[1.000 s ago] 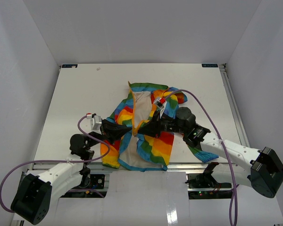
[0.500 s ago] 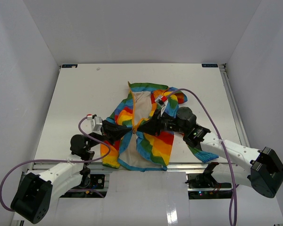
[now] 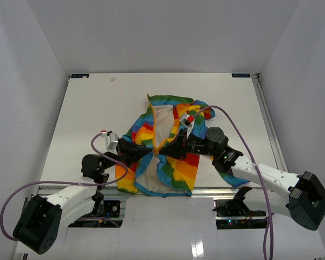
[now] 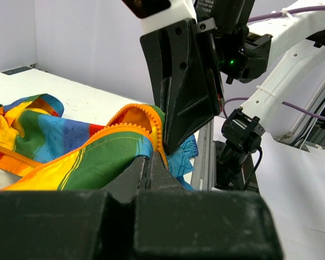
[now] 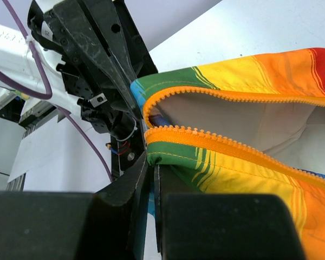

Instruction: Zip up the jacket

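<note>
1. Under both claws and running out past them on every side: white table point(image 3: 86, 108).
2. Spread on it beneath and beyond the two claws: jacket point(image 3: 176, 169), rainbow-striped and open down the front. Cream lining point(image 3: 163, 122) bared just beyond the fingertips. Light-blue hem point(image 3: 151, 192) on the near side of them, toward the arm bases.
3. Reaching in low from the left: left gripper point(image 3: 151, 152), clenched. In the wrist view, left gripper point(image 4: 150, 162) pressed together on the edge of the jacket point(image 4: 92, 162). Cloth rising out of the tips and draping away to their left in green, yellow and blue bands.
4. Reaching in from the right, almost tip to tip with the other claw: right gripper point(image 3: 164, 150), likewise clenched. In its own view, right gripper point(image 5: 150, 165) pinching a green corner of the jacket point(image 5: 249, 173). Rest of that panel trailing off to the right of the fingers.
5. Seen from the left wrist: right gripper point(image 4: 176, 130) pointing down just past the left fingertips, almost touching the raised fold.
6. Not joined: orange zipper point(image 4: 151, 116), arching up right at the left fingertips. From the right wrist, two toothed rows of zipper point(image 5: 233, 143) parting just beyond the tips, with cream lining between them.
</note>
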